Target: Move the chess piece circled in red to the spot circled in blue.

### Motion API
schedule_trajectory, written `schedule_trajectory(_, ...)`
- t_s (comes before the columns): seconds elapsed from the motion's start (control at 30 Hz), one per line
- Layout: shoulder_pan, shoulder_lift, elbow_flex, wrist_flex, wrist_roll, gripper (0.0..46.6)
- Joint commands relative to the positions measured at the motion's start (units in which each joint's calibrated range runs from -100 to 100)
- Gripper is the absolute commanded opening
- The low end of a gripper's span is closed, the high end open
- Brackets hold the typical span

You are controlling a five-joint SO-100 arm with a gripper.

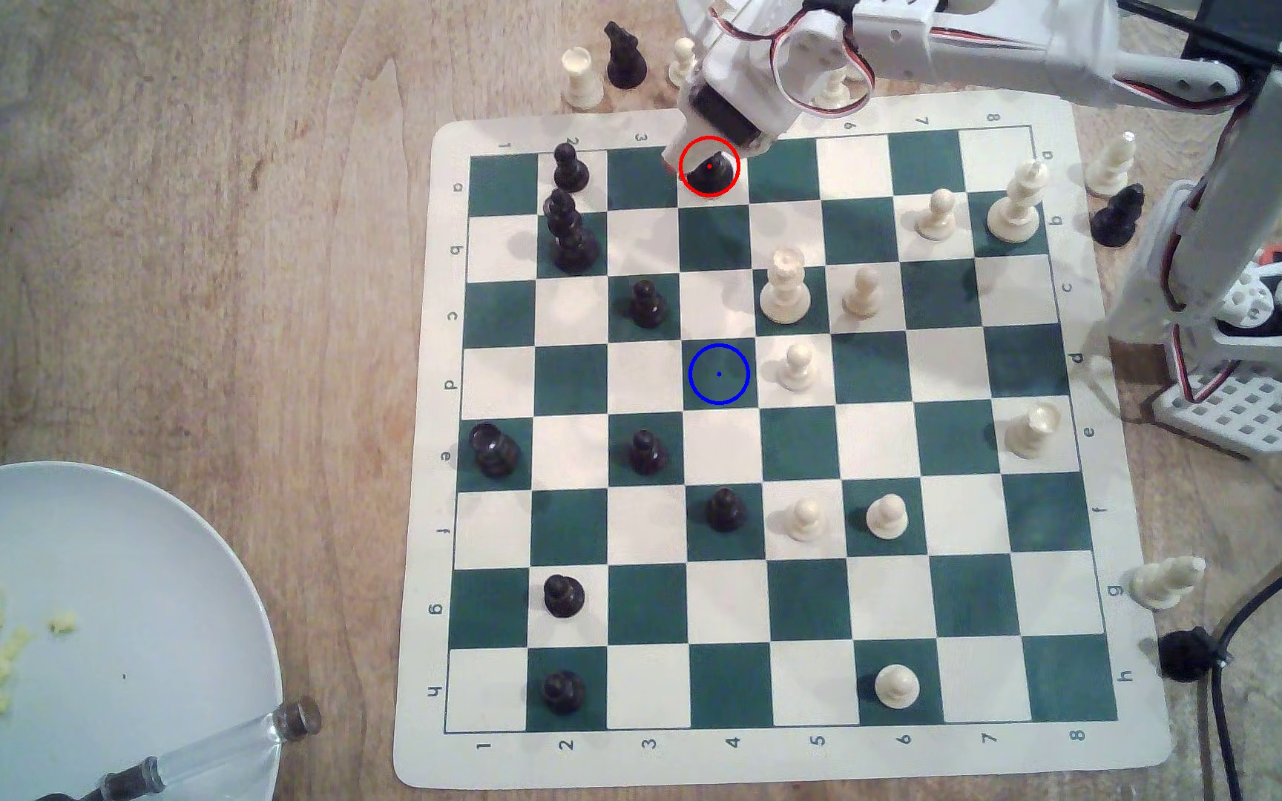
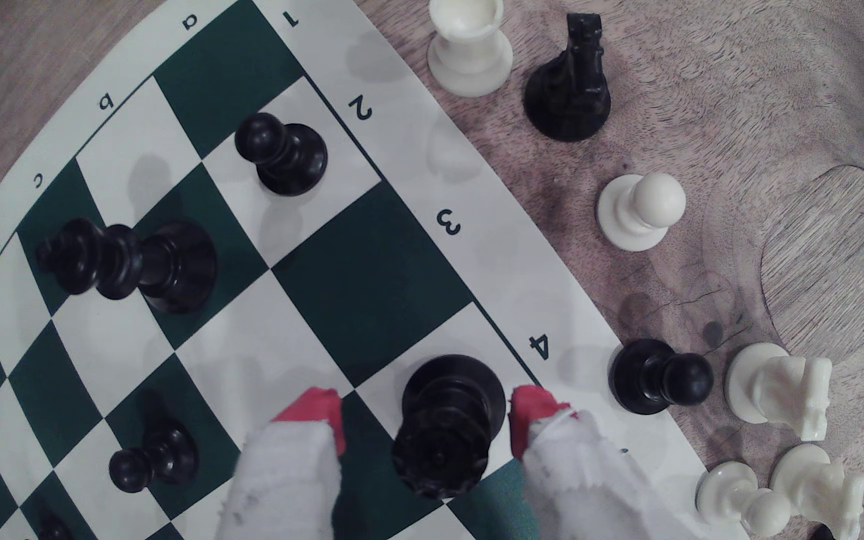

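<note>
1. The white arm reaches in from the exterior view's upper right, stretched over the far edge of the chessboard, with its wrist bent down so the gripper points at the far row of squares.

2. The gripper's two red-tipped fingers stand spread apart on either side of the black rook. In the wrist view a clear gap shows between one finger and the rook; the other finger sits just beside its top, and I cannot tell whether it touches (the jaws are open, not clamped).

3. The rook stands upright on a cream square in the far row, in the file marked 4, and is ringed in red in the exterior view. Its wide base rests on the board.

4. The blue-circled square is a dark green square in the same file, three rows nearer the camera in the exterior view. It is bare, with a white pawn on the square just to its right in that view.

5. A tall black piece with stacked collars and a black pawn stand in the file marked 2, well apart from the rook.

6. Off the board by the far edge stand a white rook, a black knight and a black pawn (the last just past the board's border, near the gripper).

7. A pale plate with yellow crumbs sits at the exterior view's lower left.
</note>
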Motion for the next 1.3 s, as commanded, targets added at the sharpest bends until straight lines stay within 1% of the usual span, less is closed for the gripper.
schedule_trajectory(0.0, -0.19, -2.50, -1.43, -0.07, -0.10, 13.6)
schedule_trajectory(0.03, -0.26, -2.76, -1.43, -0.07, 0.00, 12.3)
schedule_trajectory(0.23, -0.81, -3.27, -1.61, 0.33, -0.10, 11.4)
schedule_trajectory(0.4, -1.67, -3.86, -1.61, 0.42, -0.24, 9.5)
schedule_trajectory(0.5, -1.99, -3.94, -1.79, 0.74, -0.15, 6.6)
schedule_trajectory(0.93, -1.28, -8.02, -2.51, 1.32, 0.15, 0.5)
schedule_trajectory(1.1, -1.91, -11.67, -4.33, 5.99, 0.15, 0.3)
schedule_trajectory(1.27, -5.19, -18.29, -3.51, 9.02, -0.44, 0.3)
